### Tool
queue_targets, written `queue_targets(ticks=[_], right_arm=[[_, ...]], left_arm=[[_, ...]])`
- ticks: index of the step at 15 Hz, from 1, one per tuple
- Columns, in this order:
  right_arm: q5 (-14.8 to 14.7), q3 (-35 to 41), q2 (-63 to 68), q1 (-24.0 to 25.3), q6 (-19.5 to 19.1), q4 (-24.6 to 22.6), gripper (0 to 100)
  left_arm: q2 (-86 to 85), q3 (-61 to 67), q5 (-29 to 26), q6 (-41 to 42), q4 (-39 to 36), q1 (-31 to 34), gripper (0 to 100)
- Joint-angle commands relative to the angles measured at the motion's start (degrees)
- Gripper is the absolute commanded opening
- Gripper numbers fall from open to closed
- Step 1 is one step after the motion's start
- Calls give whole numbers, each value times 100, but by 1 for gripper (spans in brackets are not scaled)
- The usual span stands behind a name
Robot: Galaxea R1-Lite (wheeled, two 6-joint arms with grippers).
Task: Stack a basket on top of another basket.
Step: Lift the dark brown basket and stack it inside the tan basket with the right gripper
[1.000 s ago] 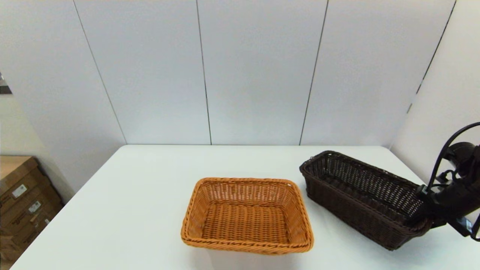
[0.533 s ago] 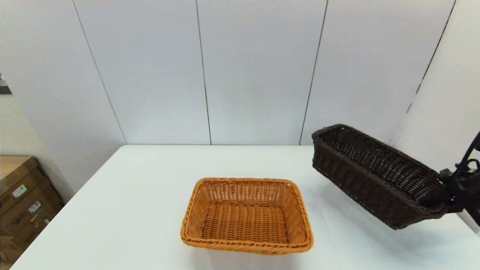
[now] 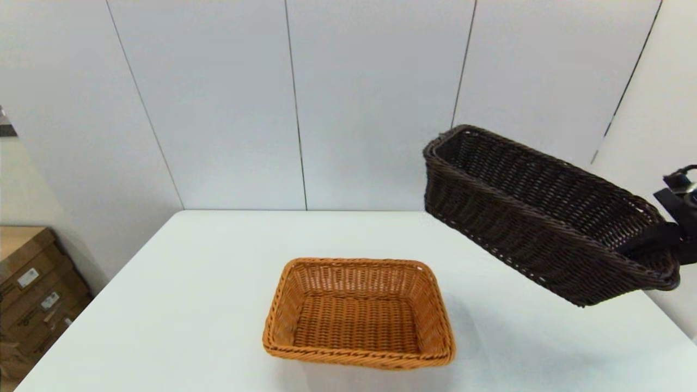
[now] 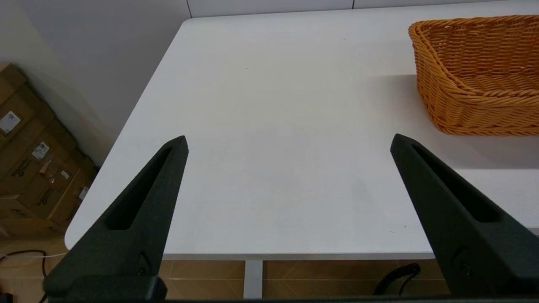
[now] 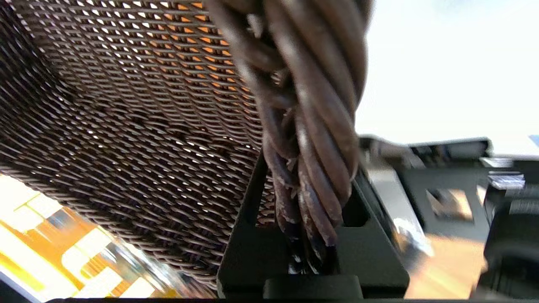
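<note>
The dark brown basket [image 3: 539, 218] hangs tilted in the air at the right, well above the table, its far end raised. My right gripper [image 3: 656, 246] is shut on its braided rim at the near right end; the right wrist view shows the rim [image 5: 311, 126] clamped between the black fingers [image 5: 252, 235], with the woven wall [image 5: 126, 105] filling the rest. The orange-tan basket [image 3: 358, 314] sits upright on the table near the front middle, to the left of and below the lifted one. My left gripper [image 4: 288, 145] hovers open over the table's left front, beside the orange-tan basket [image 4: 480, 75].
The white table [image 3: 207, 305] has wall panels behind it and a wall close on the right. Cardboard boxes [image 3: 32, 294] are stacked on the floor off the table's left edge, and show in the left wrist view as boxes [image 4: 33, 168].
The right gripper has lifted the dark brown basket off the table, higher and slightly left. The orange-tan basket has stayed put.
</note>
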Motion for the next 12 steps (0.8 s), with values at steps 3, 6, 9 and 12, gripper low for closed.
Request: queue_targets(ticks=[3,6,9,12], right_arm=[[-690,-424,-212,2143,69,268,0],[-690,-618,34,2872,570,-92,0],[-707,-943,438,3391,737,-400,0],[-725,-1330,1027,3698,746,-444,0]], left_arm=[[7,0,2,3,7,2,100],[7,0,2,3,7,2,100],[7,0,2,3,7,2,100],[7,0,2,3,16,2,100]])
